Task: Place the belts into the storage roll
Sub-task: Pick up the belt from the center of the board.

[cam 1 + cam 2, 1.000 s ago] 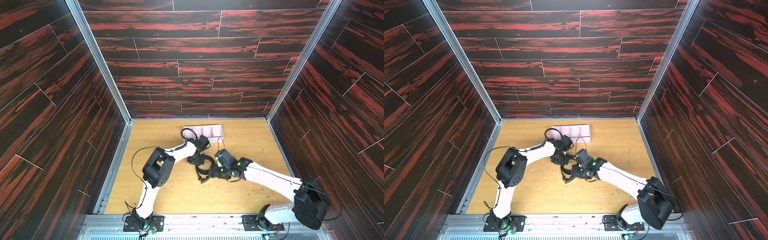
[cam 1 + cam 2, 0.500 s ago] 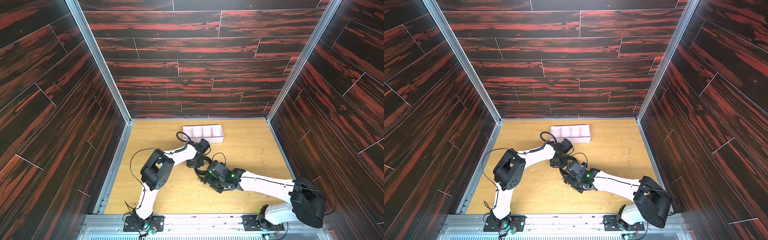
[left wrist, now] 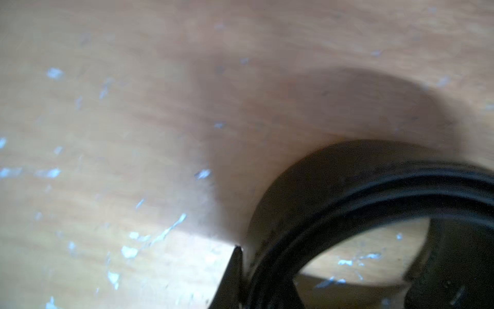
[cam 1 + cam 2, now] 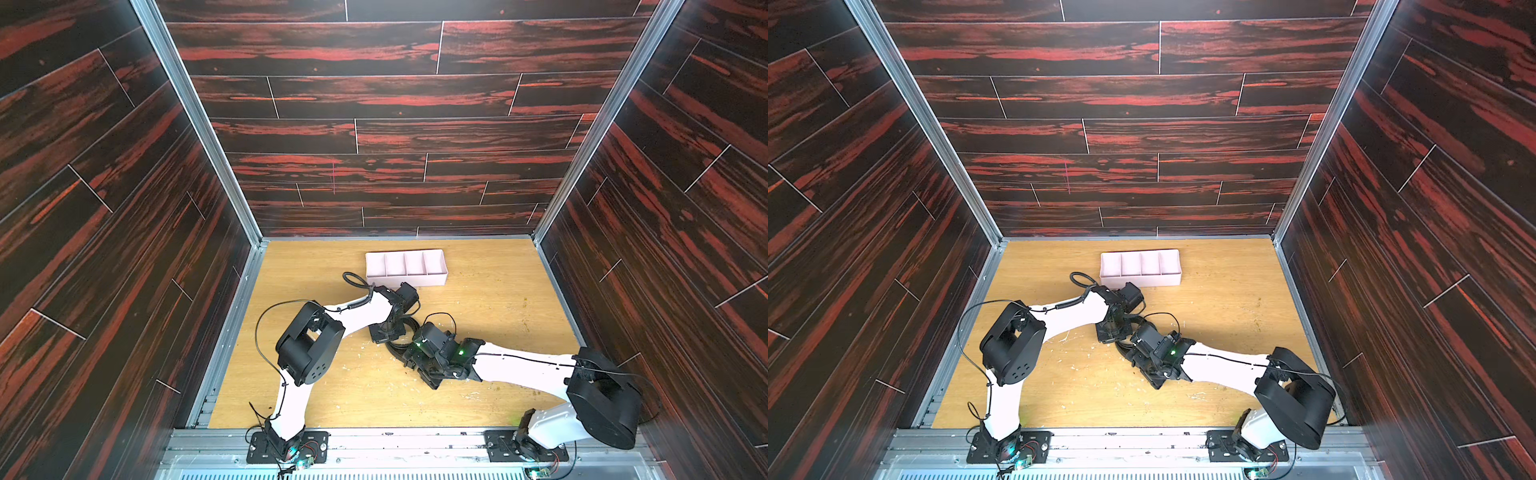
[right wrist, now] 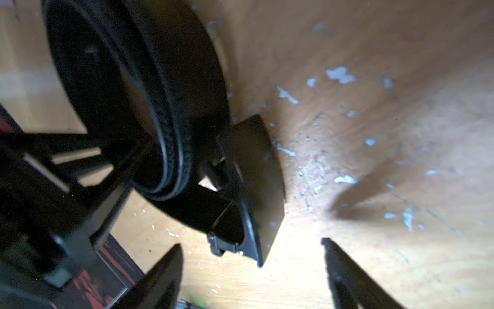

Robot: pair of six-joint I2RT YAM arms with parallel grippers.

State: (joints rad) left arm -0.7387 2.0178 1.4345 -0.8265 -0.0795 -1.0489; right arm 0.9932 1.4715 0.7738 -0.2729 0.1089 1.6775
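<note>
- nearest of all, the right end effector (image 5: 251, 244) hovered low over the surface (image 4: 498, 316), on the near side of the storage roll (image 4: 415, 281) and well apart from it. its fingers (image 5: 165, 275) stood wide apart with nothing gripped between them.
- just beyond those fingers, a little closer to the storage roll, was the belt (image 5: 171, 107). it was wound into a loose coil, the strap on edge and seemingly resting on the surface. its black buckle (image 5: 256, 187) sat on the coil's side turned away from the storage roll.
- on the coil's side nearer the storage roll, the left end effector (image 3: 266, 270) was clamped across the coil's wall. one finger was outside the loop and one apparently inside, pinching the stacked turns together.
- farthest away stood the storage roll itself. its four compartments all looked empty in both top views, and the belt was not yet in any of them.
- as a judgement on handling, the strap looked light, soft and springy, so the coil would likely unwind if the pinch were let go. the buckle was the one stiff, heavier part and would tend to swing.
- the safest hold seemed to be across several turns at once, or squeezing the coil from two sides. the smooth, curved buckle plate looked likely to slip.
</note>
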